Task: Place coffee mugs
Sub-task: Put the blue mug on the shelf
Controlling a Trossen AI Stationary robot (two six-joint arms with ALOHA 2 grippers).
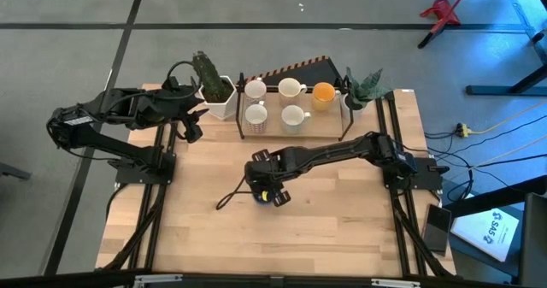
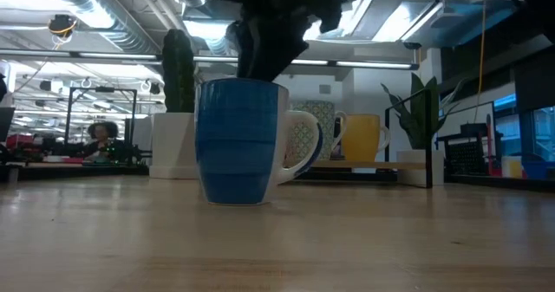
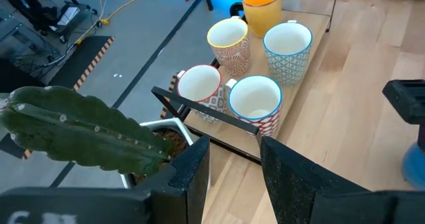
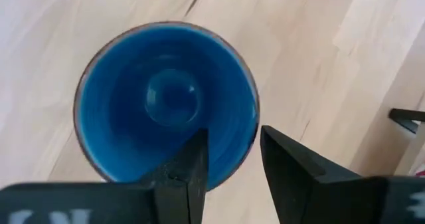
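The wooden counter [image 1: 342,220] carries a low dark-framed tray [image 1: 329,134] along its far edge, flanked by a potted cactus [image 1: 209,79] on one side and a leafy plant [image 1: 366,87] on the other.

Five of the six mugs stand on that tray: the orange mug [image 1: 323,95] nearest the leafy plant, two pale mugs [image 1: 291,88] beside it in the back row, and two more pale mugs [image 1: 294,116] in front. Judged by this layout, the task is largely complete, with one mug outstanding.

The outstanding item is the blue mug [image 2: 236,140]. It stands upright on the bare counter, well apart from the tray, towards the near middle.

The right gripper [image 4: 229,161] is directly above it, pointing down. One finger sits inside the rim and the other outside, so the jaws straddle the mug's wall. There is a visible gap between them, and whether they are pressing the wall cannot be told.

The left gripper [image 3: 232,164] waits near the cactus, jaws spread, holding nothing.

Remaining work, in my judgement: carry the blue mug to the tray.
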